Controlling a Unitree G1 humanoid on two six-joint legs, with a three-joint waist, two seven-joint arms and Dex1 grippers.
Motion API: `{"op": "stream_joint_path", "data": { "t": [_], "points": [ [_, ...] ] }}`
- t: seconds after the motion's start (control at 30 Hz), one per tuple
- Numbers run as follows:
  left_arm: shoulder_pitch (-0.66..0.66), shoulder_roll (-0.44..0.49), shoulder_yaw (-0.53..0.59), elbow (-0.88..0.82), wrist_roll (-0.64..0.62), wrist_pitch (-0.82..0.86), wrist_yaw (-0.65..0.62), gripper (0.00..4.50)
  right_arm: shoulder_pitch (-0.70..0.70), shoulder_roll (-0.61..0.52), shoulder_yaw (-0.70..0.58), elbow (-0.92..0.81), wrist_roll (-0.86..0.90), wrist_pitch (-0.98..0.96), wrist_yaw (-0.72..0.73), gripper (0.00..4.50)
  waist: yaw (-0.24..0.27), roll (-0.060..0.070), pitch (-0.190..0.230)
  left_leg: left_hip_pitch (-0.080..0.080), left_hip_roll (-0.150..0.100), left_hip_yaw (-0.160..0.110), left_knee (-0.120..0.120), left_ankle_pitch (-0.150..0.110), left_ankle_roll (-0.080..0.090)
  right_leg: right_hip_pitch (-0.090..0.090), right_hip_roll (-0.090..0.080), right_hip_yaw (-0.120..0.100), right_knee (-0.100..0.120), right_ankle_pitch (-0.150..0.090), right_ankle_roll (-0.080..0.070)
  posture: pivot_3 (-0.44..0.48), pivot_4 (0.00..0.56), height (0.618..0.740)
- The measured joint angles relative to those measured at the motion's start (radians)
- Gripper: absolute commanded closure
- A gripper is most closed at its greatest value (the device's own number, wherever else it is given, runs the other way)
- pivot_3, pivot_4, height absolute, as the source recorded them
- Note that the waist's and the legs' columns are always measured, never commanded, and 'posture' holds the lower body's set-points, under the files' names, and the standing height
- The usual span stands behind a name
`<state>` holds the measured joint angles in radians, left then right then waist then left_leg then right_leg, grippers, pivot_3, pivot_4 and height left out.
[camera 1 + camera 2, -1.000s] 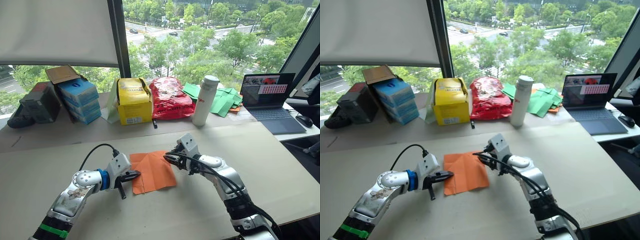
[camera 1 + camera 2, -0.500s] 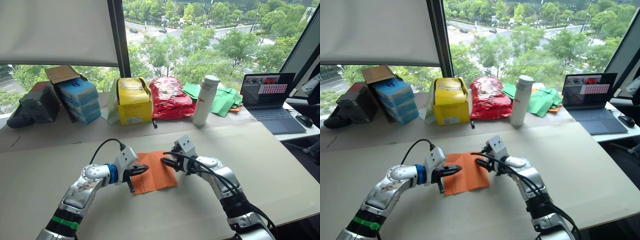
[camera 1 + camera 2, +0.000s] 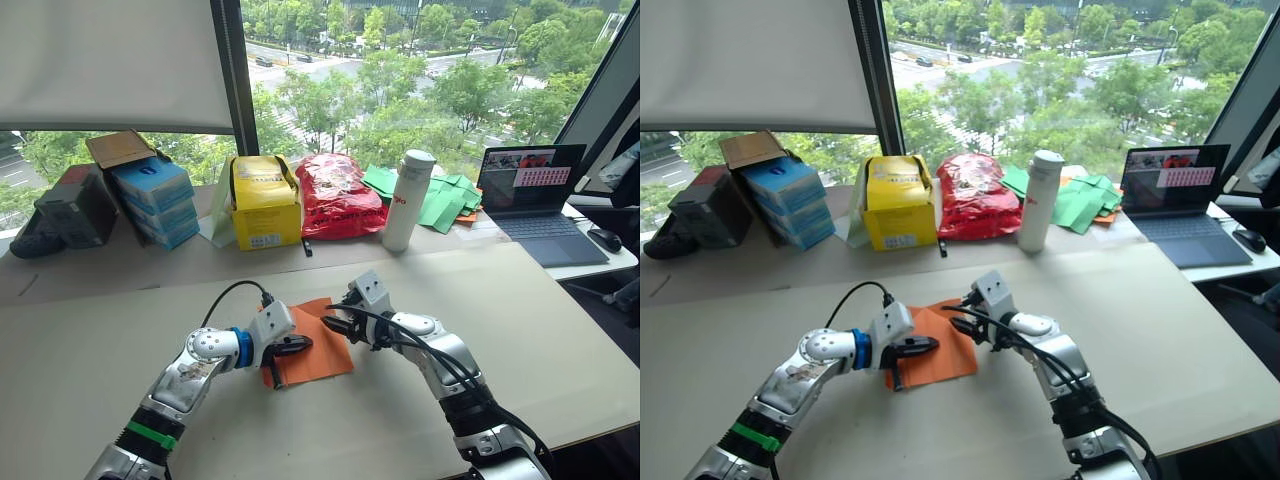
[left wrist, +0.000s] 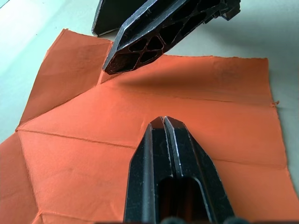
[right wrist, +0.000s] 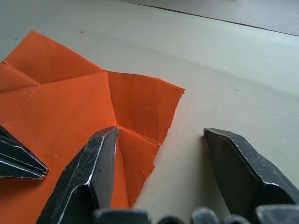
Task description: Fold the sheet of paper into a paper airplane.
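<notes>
The sheet of paper (image 3: 322, 356) lies flat and creased on the table, bright orange, between my two arms. My left gripper (image 3: 303, 345) is shut, and its tip sits low over the middle of the sheet (image 4: 219, 130). Whether it presses on the paper I cannot tell. My right gripper (image 3: 333, 324) is open at the sheet's far right corner. In the right wrist view one of its fingers (image 5: 91, 172) is over the orange paper (image 5: 70, 98) and the other finger (image 5: 245, 170) is over bare table. The two gripper tips are close together.
Along the back of the table stand blue boxes (image 3: 155, 198), a yellow box (image 3: 266, 205), a red plastic bag (image 3: 340, 196), a white bottle (image 3: 406, 200), green papers (image 3: 445, 200) and a laptop (image 3: 535, 195). The beige table top (image 3: 520, 320) extends to the right.
My left gripper has slid right from the sheet's left edge to over its middle, close to the right gripper. The right gripper has barely moved.
</notes>
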<state>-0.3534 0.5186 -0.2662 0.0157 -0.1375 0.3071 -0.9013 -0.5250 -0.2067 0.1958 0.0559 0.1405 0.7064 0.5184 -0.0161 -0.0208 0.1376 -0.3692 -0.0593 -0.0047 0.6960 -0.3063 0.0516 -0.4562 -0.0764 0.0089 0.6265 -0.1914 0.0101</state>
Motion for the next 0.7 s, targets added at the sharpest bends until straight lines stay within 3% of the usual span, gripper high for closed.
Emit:
{"op": "stream_joint_path", "data": {
  "t": [0.17, 0.27, 0.5, 0.7],
  "points": [
    [0.002, 0.001, 0.003, -0.001, 0.0, 0.0, -0.004, 4.5, -0.014, 0.034, -0.008, 0.041, 0.001, -0.024, 0.003, 1.27, -0.002, 0.0, 0.0, 0.0, 0.0, 0.0, 0.0, 0.0, 0.0, 0.0, 0.0, 0.0, 0.0, 0.0, 0.0, 0.0, 0.15, 0.74],
    [0.006, 0.001, 0.005, -0.004, 0.0, 0.0, -0.004, 4.5, -0.024, 0.061, -0.013, 0.073, 0.007, -0.049, 0.012, 2.09, -0.002, 0.0, 0.0, 0.0, 0.0, 0.0, 0.0, 0.0, 0.0, 0.0, 0.0, 0.0, 0.001, 0.0, 0.0, 0.0, 0.15, 0.74],
    [0.021, 0.014, 0.011, -0.022, 0.0, 0.002, -0.004, 4.5, -0.025, 0.065, -0.017, 0.076, 0.031, -0.079, 0.028, 4.48, -0.002, 0.0, 0.0, 0.0, 0.0, 0.0, 0.0, 0.0, 0.0, 0.0, 0.0, 0.0, 0.001, 0.0, 0.0, 0.0, 0.15, 0.74],
    [0.039, 0.03, 0.03, -0.043, -0.007, 0.019, -0.005, 4.5, 0.019, 0.036, 0.003, 0.03, 0.037, -0.15, 0.082, 4.48, -0.002, 0.0, 0.0, 0.0, 0.0, 0.0, 0.0, 0.0, 0.0, 0.0, 0.0, 0.0, 0.001, 0.0, 0.0, 0.0, 0.15, 0.74]
  ]
}}
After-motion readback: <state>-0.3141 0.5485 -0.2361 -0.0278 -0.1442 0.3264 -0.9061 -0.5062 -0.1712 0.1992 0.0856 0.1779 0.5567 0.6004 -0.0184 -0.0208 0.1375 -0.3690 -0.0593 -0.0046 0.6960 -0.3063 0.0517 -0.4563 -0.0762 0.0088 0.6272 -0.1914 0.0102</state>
